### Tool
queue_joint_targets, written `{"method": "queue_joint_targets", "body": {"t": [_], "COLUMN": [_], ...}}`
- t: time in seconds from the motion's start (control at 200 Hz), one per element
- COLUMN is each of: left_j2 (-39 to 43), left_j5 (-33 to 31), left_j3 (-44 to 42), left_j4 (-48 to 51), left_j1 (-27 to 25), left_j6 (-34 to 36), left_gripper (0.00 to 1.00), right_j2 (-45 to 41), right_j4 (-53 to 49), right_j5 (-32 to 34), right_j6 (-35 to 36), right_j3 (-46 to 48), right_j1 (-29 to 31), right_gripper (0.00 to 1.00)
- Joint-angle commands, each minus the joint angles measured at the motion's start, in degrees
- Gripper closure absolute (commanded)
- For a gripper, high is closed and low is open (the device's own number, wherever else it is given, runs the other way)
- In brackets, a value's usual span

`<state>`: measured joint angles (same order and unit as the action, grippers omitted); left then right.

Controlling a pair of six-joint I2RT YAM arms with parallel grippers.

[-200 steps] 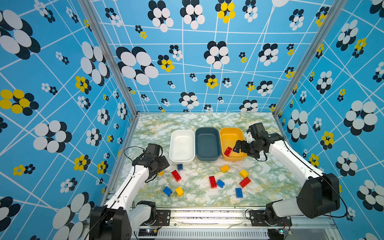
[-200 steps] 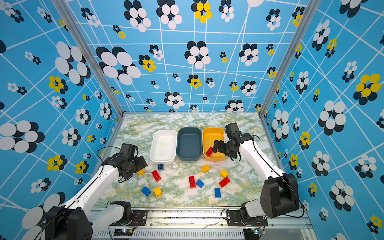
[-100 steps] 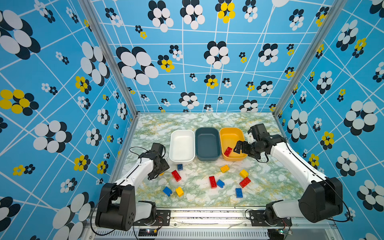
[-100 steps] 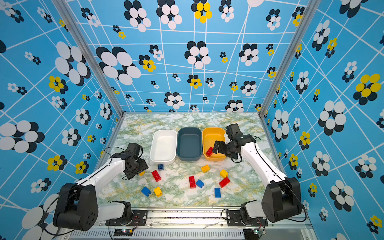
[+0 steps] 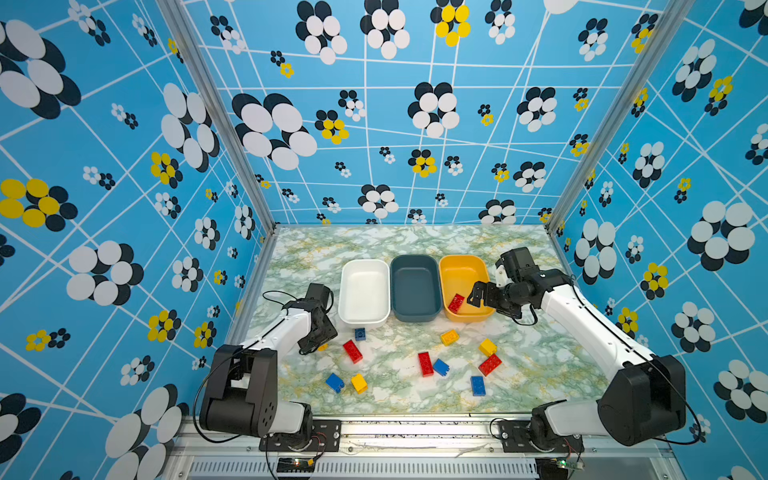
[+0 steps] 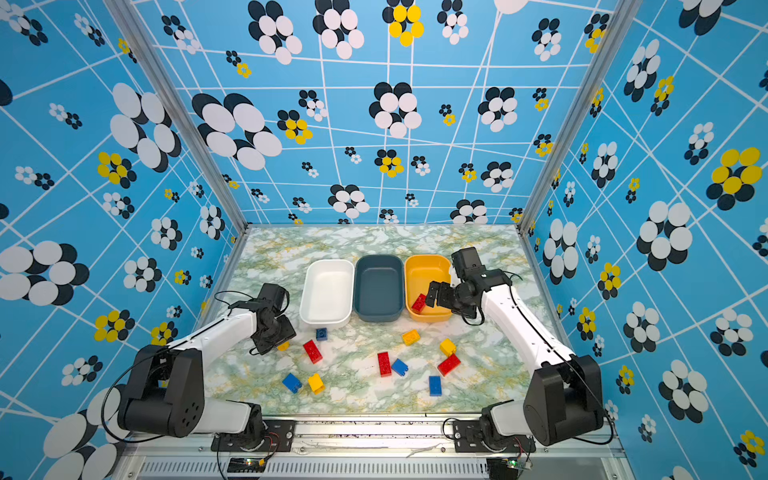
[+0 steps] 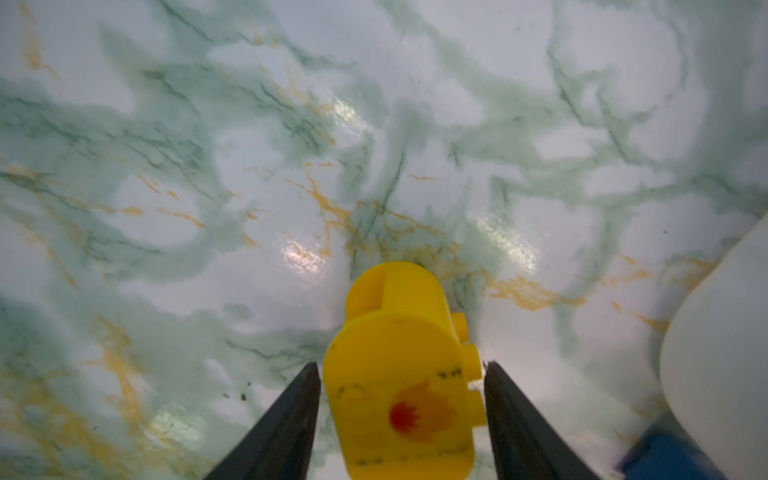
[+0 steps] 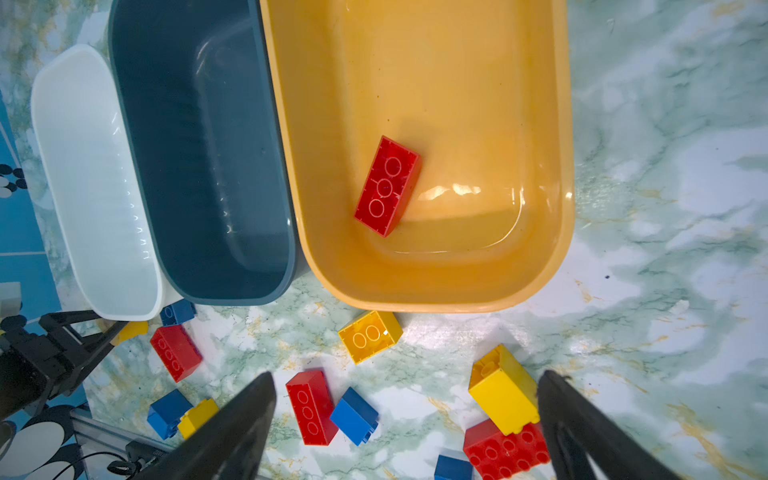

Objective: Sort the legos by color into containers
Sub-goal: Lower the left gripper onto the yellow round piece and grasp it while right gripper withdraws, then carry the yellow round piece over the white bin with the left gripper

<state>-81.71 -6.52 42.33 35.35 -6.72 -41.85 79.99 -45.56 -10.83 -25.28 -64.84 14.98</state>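
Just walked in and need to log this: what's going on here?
Legos are being sorted by color. The left gripper straddles a yellow brick on the table; grip unclear. The right gripper hangs open at the yellow tub, which holds one red brick. The white tub and grey tub are empty.

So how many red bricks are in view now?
4 red plastic bricks: one inside the yellow-orange plastic tub; three on the marble table, one near the white plastic tub, one beside a blue brick, one beside a yellow brick. The arms might hide more.
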Motion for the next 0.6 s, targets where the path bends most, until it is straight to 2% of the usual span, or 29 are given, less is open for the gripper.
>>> {"method": "queue_joint_targets", "body": {"t": [0.0,0.275,0.32,0.345,0.595], "left_j2": [-1.1,0.0,0.4,0.5,4.8], "left_j5": [-1.2,-1.8,-1.8,-1.8,-2.5], "left_j3": [2.0,1.7,1.6,1.4,2.3], "left_j4": [-0.4,0.8,1.0,1.1,3.8], "left_j1": [0.5,0.7,0.8,0.8,0.8], "left_j6": [-0.4,0.1,0.2,0.3,0.7], "left_gripper": [0.38,0.55,0.56,0.61,0.66], "right_j2": [-0.6,0.0,0.0,-0.1,-0.7], "right_j4": [-1.1,-0.9,-0.9,-1.0,-1.3], "right_j5": [0.9,0.7,0.7,0.7,0.6], "right_j6": [-0.7,-1.0,-1.0,-0.9,-1.1], "right_j3": [-0.7,-1.2,-1.2,-1.2,-1.2], "right_j1": [0.2,0.2,0.1,0.2,0.2], "right_gripper": [0.01,0.01,0.01,0.01,0.01]}}
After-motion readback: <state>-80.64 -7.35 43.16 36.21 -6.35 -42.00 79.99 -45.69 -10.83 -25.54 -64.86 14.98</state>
